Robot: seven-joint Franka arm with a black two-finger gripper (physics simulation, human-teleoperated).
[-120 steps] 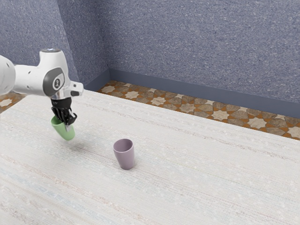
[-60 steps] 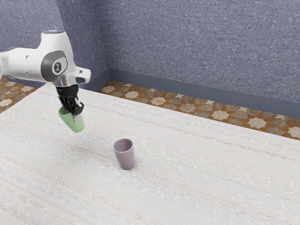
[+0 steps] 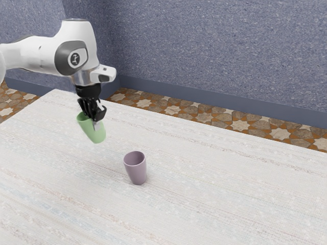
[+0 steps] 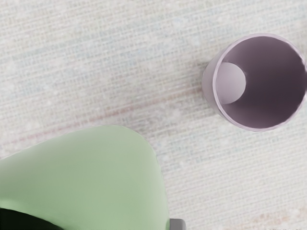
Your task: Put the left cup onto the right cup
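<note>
Whitish woven-look table [image 3: 230, 194], blue-grey speckled walls [image 3: 214, 46] behind it, and a strip of patterned orange-brown floor tile [image 3: 245, 122] between the two.

Purple cup [image 3: 135, 167]: upright on the table, open end up, nothing inside. The wrist view looks down into it [image 4: 256, 81], and its pale bottom is visible.

Green cup [image 3: 92, 128]: off the table, in the air. It sits higher than the purple cup and toward the exterior view's left of it, clearly apart and not over its mouth. It hangs tilted, with the rim end up at the gripper and the base lower, swung toward the purple cup.

Gripper [image 3: 92, 113]: fingers drawn close together, clamped on the green cup's rim end from both sides. Nothing else is in the grasp.

White arm [image 3: 46, 53]: comes in from the exterior view's left, above both cups, hand pointing down.

Wrist view: the green cup [image 4: 81, 177] is the big blurred body just under the hand. The purple cup's mouth is off to one side of it, with bare table [image 4: 96, 57] between them and no contact.
</note>
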